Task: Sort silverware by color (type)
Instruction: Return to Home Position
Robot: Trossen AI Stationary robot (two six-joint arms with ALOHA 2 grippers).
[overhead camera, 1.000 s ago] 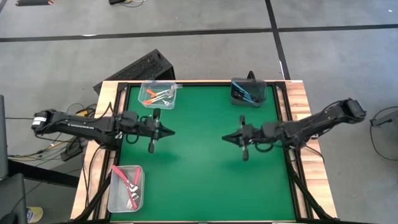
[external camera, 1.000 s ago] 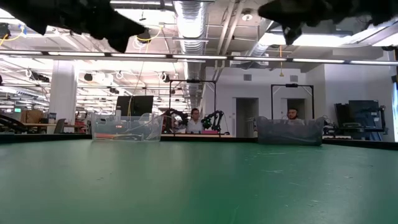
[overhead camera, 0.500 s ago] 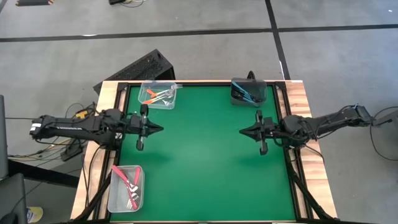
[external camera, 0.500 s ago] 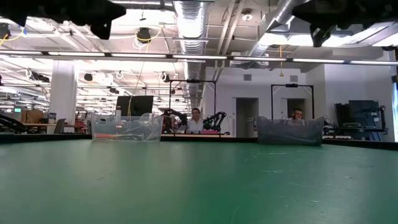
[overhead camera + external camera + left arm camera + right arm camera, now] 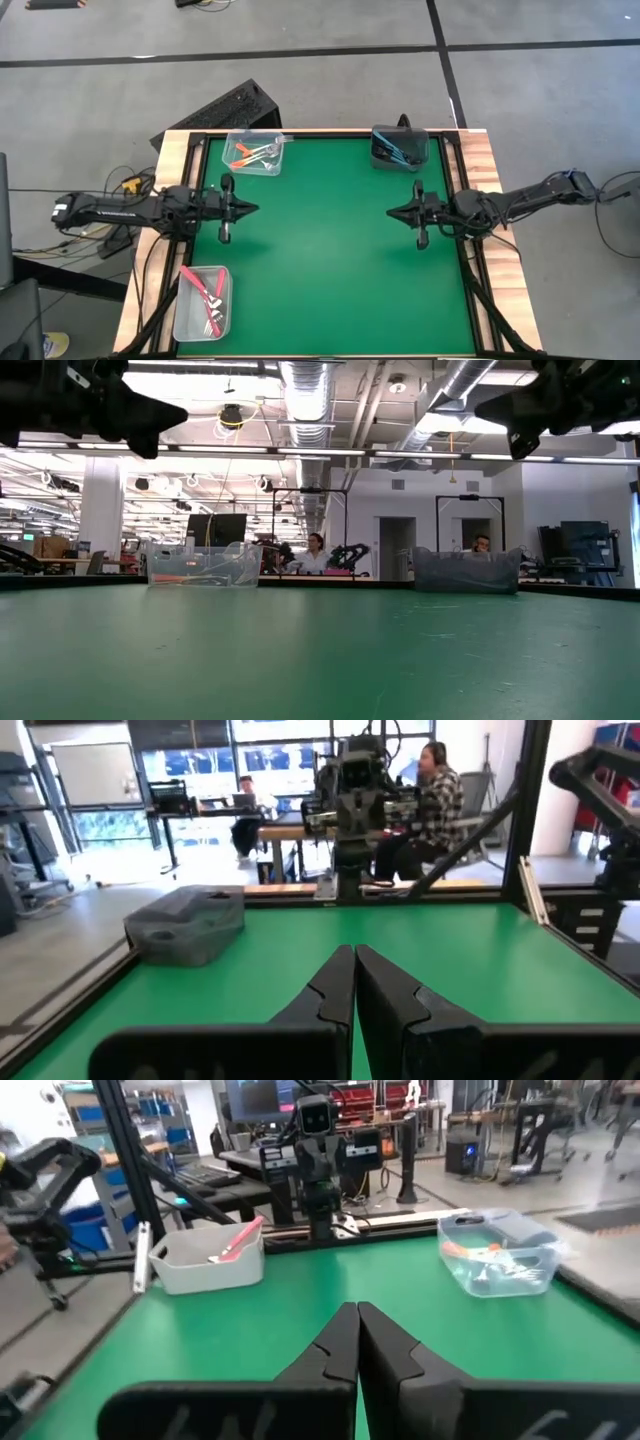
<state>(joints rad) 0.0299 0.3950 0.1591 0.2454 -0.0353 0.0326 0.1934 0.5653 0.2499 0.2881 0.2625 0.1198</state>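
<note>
My left gripper (image 5: 250, 208) at 9 o'c, right gripper (image 5: 393, 212) at 3: fingers together, empty. orange forks (image 5: 258, 152) binned at 11, blue forks (image 5: 397, 152) at 1, pink forks (image 5: 208, 295) at 7. Prob light, stiff, slick; pinch mid-handle.

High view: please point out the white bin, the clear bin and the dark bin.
white bin (image 5: 188, 325), high view, bare floor near its lower corner.
clear bin (image 5: 234, 142), high view, bare corner of its floor.
dark bin (image 5: 400, 131), high view, its far rim.
</note>
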